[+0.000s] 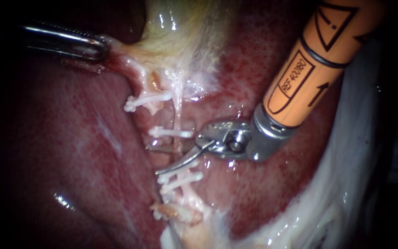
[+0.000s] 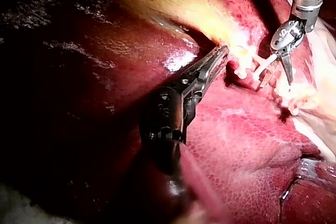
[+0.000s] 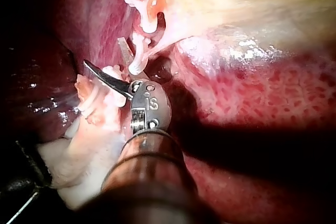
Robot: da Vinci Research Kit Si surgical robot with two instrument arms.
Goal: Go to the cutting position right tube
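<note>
**Right instrument (image 1: 153,160).** The two blades stand apart and grip nothing. They point toward the left of the endoscope view. In that view the right tube (image 1: 179,115) appears to pass through the gap near the root of the blades. Whether either blade touches it cannot be told.

**Position along the tube.** The open blades lie between the middle clip (image 1: 170,133), just above them, and the lower clips (image 1: 180,180), just below. The free stretch between these clips is short.

**Axis of the tube.** The right tube is a thin pale strand. Its long axis runs from the gallbladder (image 1: 180,41) at the top of the endoscope view down to the lower clips. The blades cross this axis roughly square. Judgement: little approach travel is left. What is left is to centre the gap on the tube, clear of both clip groups.

**Left instrument (image 1: 98,48).** Its jaws are clamped on the edge of the gallbladder, well apart from the cutting site. This hold appears to keep the tube stretched. The right instrument is much the nearer of the two.

**Surroundings.** The liver (image 1: 70,152) lies beneath and beside the tube.
</note>
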